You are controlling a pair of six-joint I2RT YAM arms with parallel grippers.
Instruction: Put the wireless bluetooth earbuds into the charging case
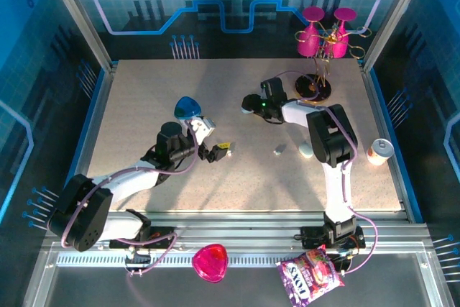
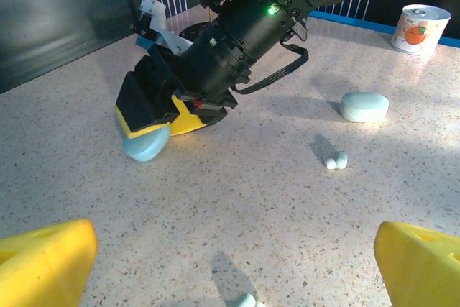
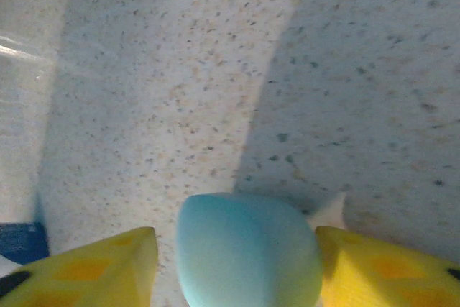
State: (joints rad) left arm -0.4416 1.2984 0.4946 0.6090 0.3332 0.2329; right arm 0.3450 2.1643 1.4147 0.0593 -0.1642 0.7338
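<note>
Earbuds on bare tabletop, clear of edges; left pincer wide; right pincer parted, straddling pale-blue case.

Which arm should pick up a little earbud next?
Probably the left. The left gripper is wide open and hangs high over one earbud, with two more earbuds just ahead. The right gripper straddles the pale-blue case, so it is busy there.

Right hand astride pale-blue case, earbuds nearby
</note>
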